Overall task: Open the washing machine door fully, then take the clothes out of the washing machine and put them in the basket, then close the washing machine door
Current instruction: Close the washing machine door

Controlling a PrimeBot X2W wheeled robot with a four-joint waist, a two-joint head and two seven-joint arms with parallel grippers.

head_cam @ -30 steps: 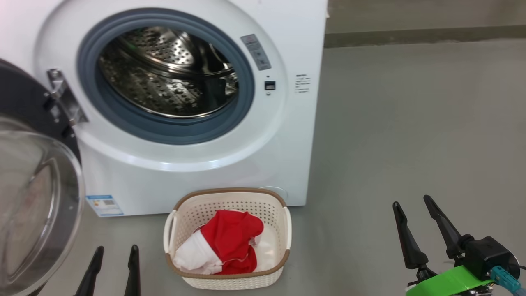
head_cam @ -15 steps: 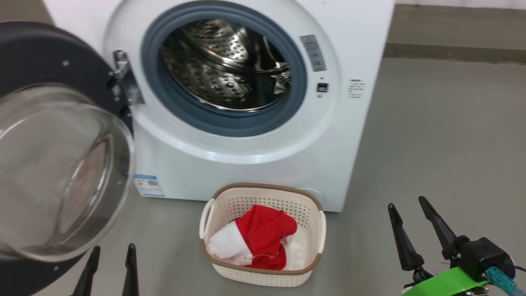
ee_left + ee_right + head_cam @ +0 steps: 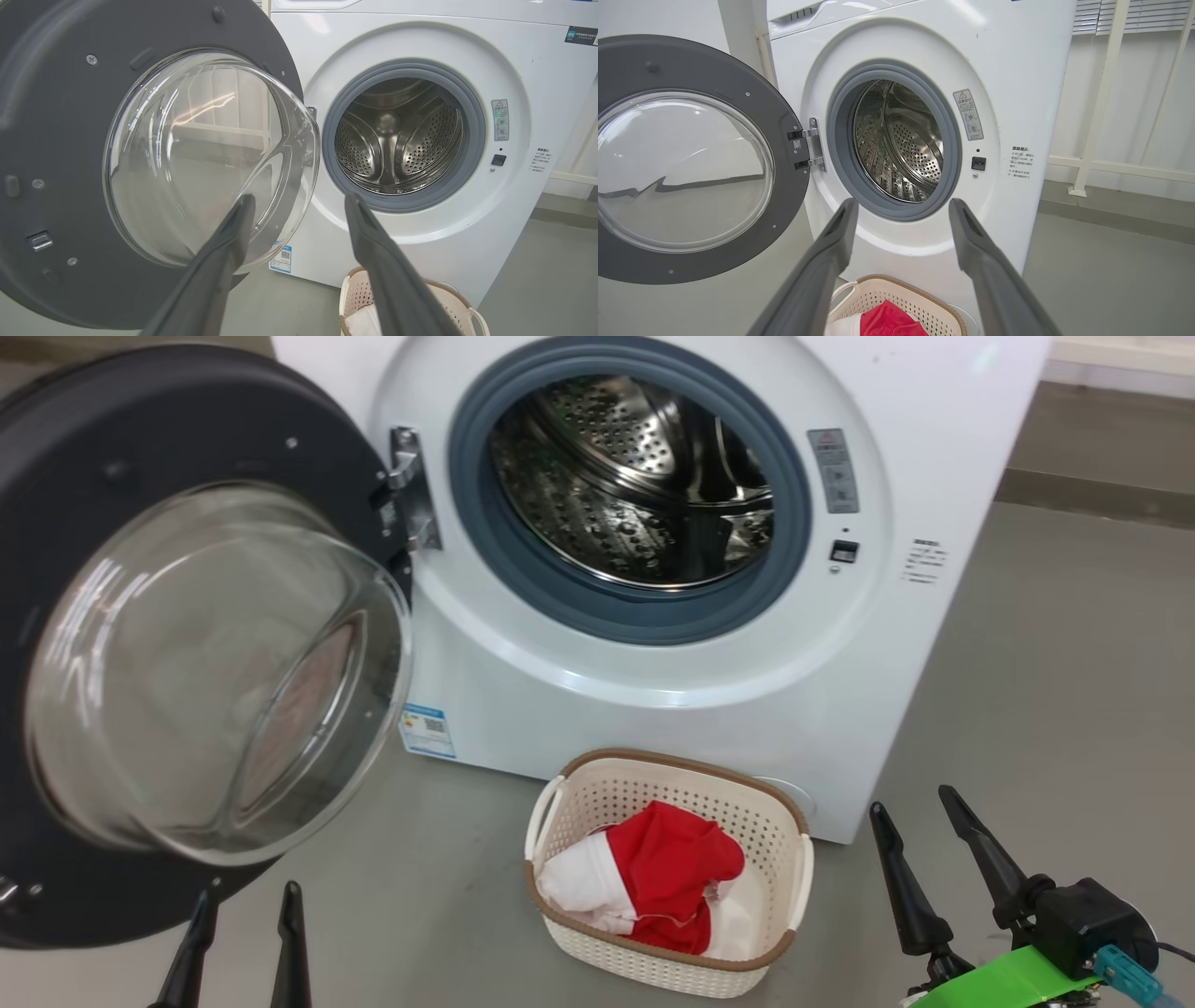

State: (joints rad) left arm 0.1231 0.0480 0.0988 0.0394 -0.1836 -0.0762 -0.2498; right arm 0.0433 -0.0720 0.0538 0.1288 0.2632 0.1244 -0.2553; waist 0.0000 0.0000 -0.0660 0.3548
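**Drum empty, door next**

The lifting-out looks finished to me. The clothes (image 3: pixel 667 877), red with white panels, lie heaped in the basket (image 3: pixel 681 767), which sits on the floor (image 3: pixel 1027 709) just in front of the washing machine (image 3: pixel 653 691), below its opening. What I can see of the drum (image 3: pixel 635 485) is bare perforated steel, with no fabric on the grey gasket (image 3: pixel 523 588) either (the lowest front lip is hidden from my head, so I would not swear to it). That leaves the closing.

The washing machine door (image 3: pixel 201 644) is swung wide on its hinge (image 3: pixel 406 490), its glass bowl bulging toward me and its dark rim well off the cabinet. My left claw (image 3: pixel 247 893) hangs low beside the door's bottom edge, fingers spread and holding nothing; my right claw (image 3: pixel 912 800) hovers to the right of the basket, likewise spread and empty. I judge the left one best placed. It needs to get behind the rim's outer edge, far from the hinge, and push in an arc until the latch meets the cabinet. The glass is slick and curved, so I would press on the rim instead.

Underfoot is smooth grey concrete. To the right of the machine runs a pale wall with a white rail (image 3: pixel 1120 168).
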